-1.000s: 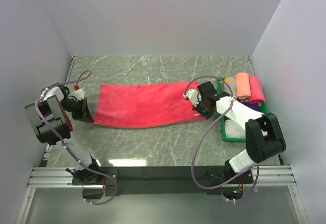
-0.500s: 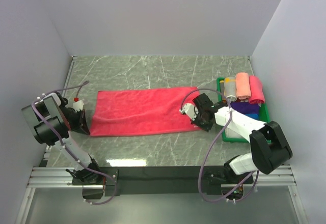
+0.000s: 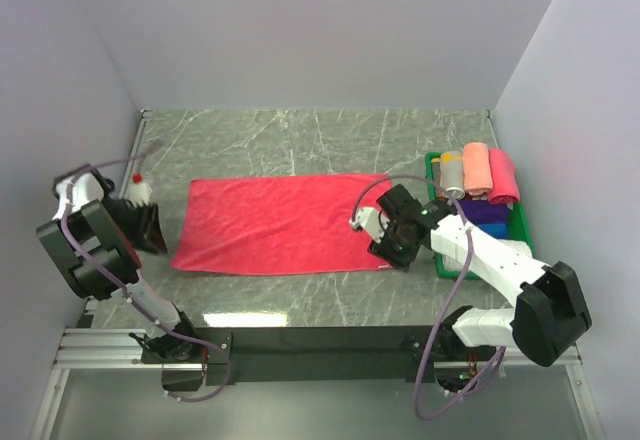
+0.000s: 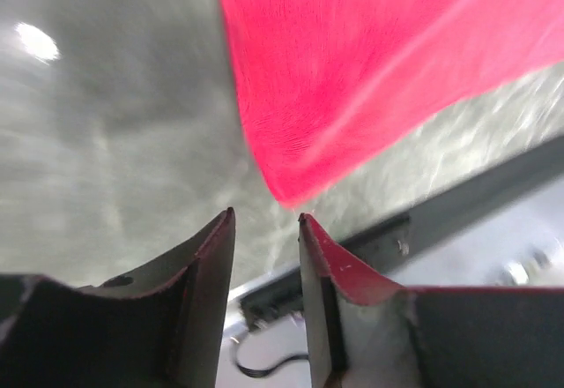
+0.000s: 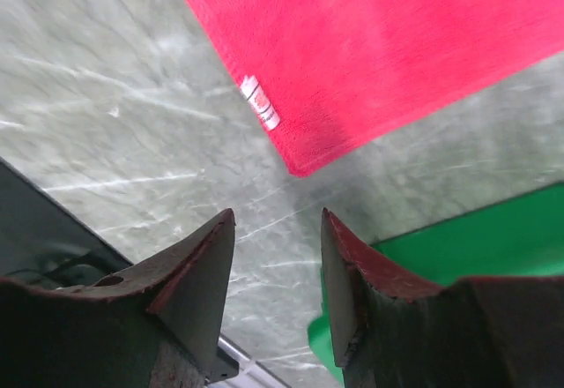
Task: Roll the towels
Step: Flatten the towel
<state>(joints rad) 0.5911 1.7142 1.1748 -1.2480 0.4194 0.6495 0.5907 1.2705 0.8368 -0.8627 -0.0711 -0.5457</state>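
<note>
A crimson-red towel lies spread flat on the marble table. Its near left corner shows just ahead of my left gripper, whose fingers stand apart with nothing between them. In the top view that gripper sits just left of the towel's left edge. My right gripper is at the towel's near right corner, open and empty. In the right wrist view the corner with its white label lies ahead of the gripper. Rolled towels, salmon and pink, rest in the green tray.
The green tray also holds a tan roll and a dark purple cloth at the right wall. A black rail runs along the table's near edge. Grey walls close in the left, back and right sides.
Both grippers pulled the towel toward the near edge, flattening it, then opened and let go of its corners. The left arm drew back to the left.
</note>
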